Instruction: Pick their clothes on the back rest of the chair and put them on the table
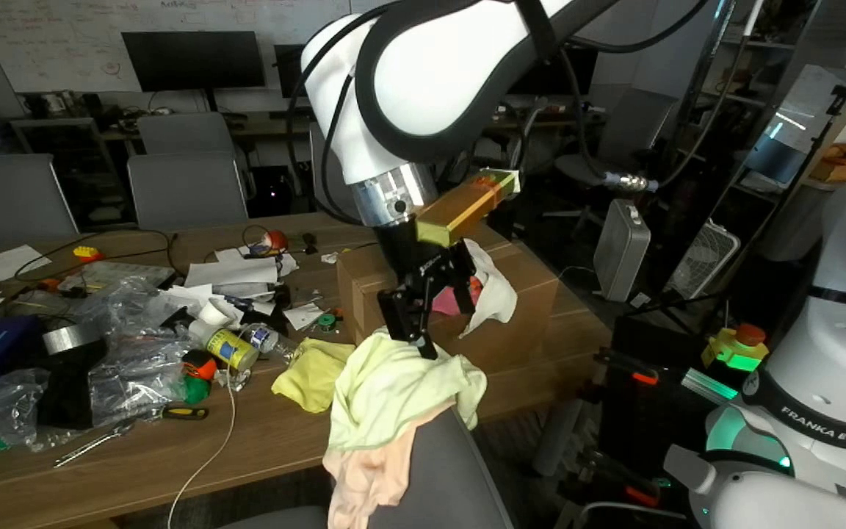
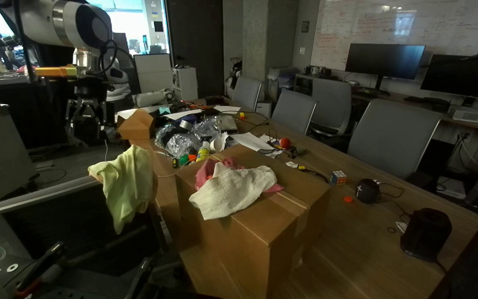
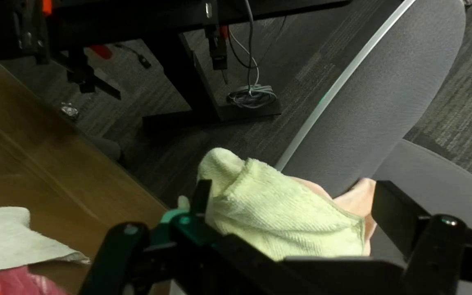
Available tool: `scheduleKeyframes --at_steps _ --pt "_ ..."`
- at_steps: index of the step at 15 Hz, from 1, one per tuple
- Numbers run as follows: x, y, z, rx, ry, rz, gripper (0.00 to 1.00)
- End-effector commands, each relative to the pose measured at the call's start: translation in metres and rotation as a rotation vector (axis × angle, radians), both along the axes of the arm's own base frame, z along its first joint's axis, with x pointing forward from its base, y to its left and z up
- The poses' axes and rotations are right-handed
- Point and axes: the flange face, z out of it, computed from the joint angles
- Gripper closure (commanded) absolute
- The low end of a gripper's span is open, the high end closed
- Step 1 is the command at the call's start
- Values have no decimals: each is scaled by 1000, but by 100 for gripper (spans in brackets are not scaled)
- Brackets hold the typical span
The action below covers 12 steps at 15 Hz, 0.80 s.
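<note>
Clothes (image 1: pixel 396 400), rumpled pale lime over peach, drape the chair back (image 1: pixel 451 474); the pincer (image 3: pixel 293 197) gapes wide.

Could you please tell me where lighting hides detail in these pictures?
In an exterior view, the bright rectangular window washes out, the glossy whiteboard catches glare, and the dark chair back reads nearly black; in the wrist view, the pale-green ribbed cloth shows texture, while much of the black gripper looks featureless.
</note>
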Motion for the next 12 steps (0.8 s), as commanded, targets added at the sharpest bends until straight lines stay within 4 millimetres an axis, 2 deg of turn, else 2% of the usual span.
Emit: scheduleKeyframes --at_steps 1,7,12 --pt "8 17 -27 3 -46 32 0" --pt "16 22 -76 -28 -42 45 0" --pt "19 17 -96 -42 -17 38 0"
